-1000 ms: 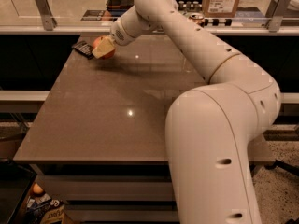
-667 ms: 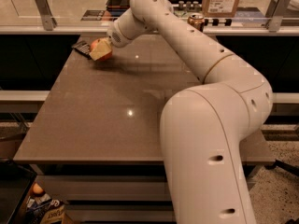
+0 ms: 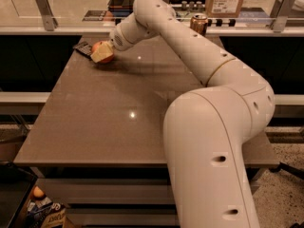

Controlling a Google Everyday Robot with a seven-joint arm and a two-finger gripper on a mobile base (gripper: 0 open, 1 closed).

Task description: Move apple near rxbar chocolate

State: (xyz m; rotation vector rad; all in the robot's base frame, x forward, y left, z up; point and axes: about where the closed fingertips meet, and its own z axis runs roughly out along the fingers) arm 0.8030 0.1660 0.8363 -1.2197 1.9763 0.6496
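The red-orange apple [image 3: 101, 48] is at the far left of the brown table [image 3: 114, 118], low over or on the tabletop. My gripper [image 3: 101, 53] is shut on the apple, its pale fingers [image 3: 99, 56] covering the apple's front. The rxbar chocolate [image 3: 83, 48], a flat dark wrapper, lies just left of the apple near the table's far left corner, almost touching it. My white arm reaches from the lower right across the table to them.
A gold-brown drink can [image 3: 199, 23] stands at the table's far edge, right of the arm. A cardboard box [image 3: 226, 0] sits on the counter behind. Metal rail posts [image 3: 43, 6] line the back. Packages [image 3: 40, 208] lie on the floor at lower left.
The arm's elbow and base have shifted slightly left. The gripper and apple stay beside the dark wrapper, at about the same spot.
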